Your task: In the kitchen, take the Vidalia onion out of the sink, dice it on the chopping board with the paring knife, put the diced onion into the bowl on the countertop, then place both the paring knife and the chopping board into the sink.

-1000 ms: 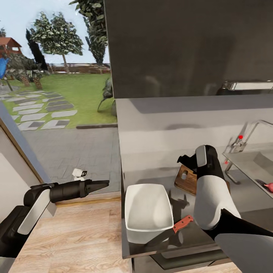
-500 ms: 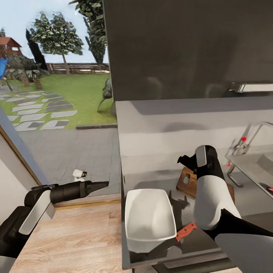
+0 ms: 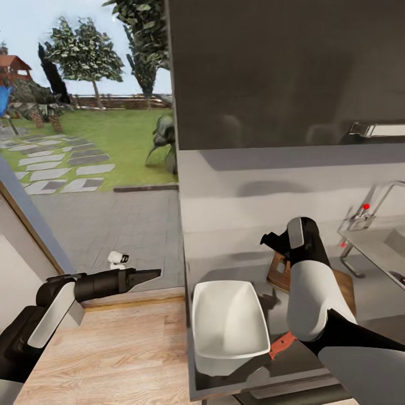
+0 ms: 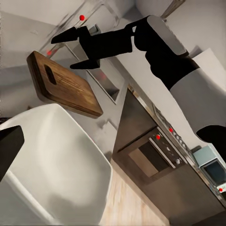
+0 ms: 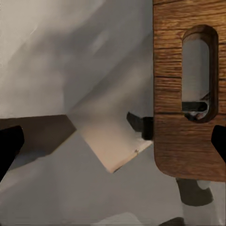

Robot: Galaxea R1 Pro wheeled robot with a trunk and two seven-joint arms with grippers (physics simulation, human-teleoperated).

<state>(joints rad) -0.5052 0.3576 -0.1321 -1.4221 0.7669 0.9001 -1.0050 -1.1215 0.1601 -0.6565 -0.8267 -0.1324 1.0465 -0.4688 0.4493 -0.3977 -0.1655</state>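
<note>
Two arms are in view; my right gripper [image 3: 275, 241] hangs over the slotted end of the chopping board [image 3: 279, 271], jaws spread wide and holding nothing, as the left wrist view confirms. My left gripper [image 3: 151, 274] is off the countertop [image 3: 371, 298] altogether, out over the wooden floor, well apart from everything; its fingers are spread wide open, gripping nothing.

Relative to the board: the bowl [image 3: 228, 319] sits just beside it on the near side, the paring knife [image 3: 281, 344] lies nearer me again, red handle beside the bowl and the blade hidden, and the sink [image 3: 376, 243] stands off to the right. A dark sliver at the sink's edge may be the Vidalia onion, but I cannot tell.

Judgement: the onion comes first, the sink lies to the right of my right hand, and the right arm is plainly the nearer one for that reach.
</note>
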